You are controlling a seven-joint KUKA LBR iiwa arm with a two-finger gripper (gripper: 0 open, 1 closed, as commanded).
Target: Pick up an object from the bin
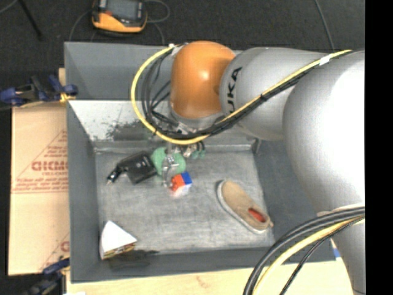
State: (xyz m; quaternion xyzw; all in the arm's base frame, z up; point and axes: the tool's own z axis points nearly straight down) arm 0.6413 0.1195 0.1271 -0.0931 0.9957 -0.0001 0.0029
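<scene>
My gripper [175,162] comes down at the middle of the bin, towards the back wall. Right around it lies a green plastic thing [161,158], with another bit of green showing just to its right. A small block in red, blue and white [180,182] lies just in front of the gripper, touching or nearly touching it. A black gadget with a thin tip [134,168] lies directly to the left of the green thing. Whether anything is held is hidden by the wrist.
A tan slipper-like shoe with a red inside [244,206] lies at the right front of the bin. A white wedge with a brown edge [115,238] sits in the left front corner. The arm and its orange cover hang over the back of the bin.
</scene>
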